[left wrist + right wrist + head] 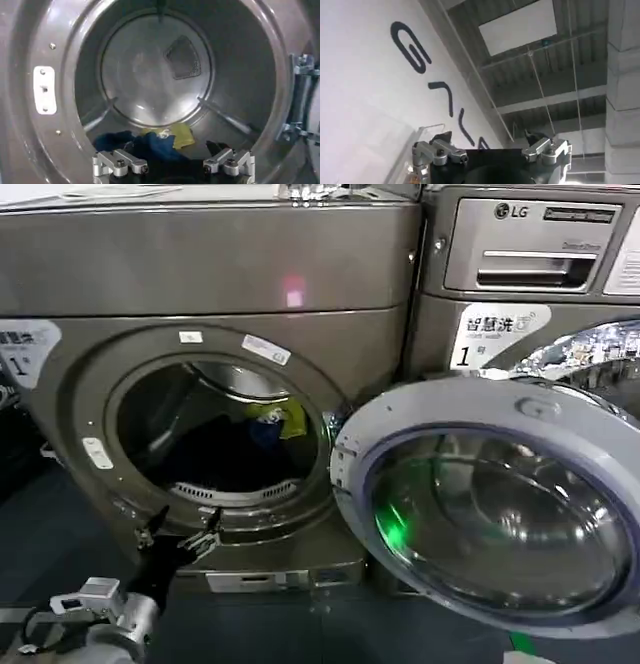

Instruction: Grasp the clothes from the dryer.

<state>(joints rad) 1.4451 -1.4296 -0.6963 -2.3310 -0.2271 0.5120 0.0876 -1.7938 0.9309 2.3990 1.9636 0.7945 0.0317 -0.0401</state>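
The dryer [210, 274] stands at the left with its round port uncovered and its grey-rimmed glass door [500, 494] swung out to the right. Inside the drum lie the clothes [235, 452], a dark navy heap with a yellow-green piece [287, 419] at the back. My left gripper [180, 527] is open just outside the port's lower rim, pointing in. In the left wrist view the clothes [147, 146] lie on the drum floor just past the open left gripper [170, 146], apart from its fingers. My right gripper [487, 136] is open and empty, aimed up at a lettered wall and ceiling.
A silver-panelled LG machine [530, 244] stands right of the dryer. The open door juts into the space in front of it. The door hinge [300, 100] sits on the port's edge. The drum's ribs [225, 117] rise from its wall. Dark floor [60, 524] lies below.
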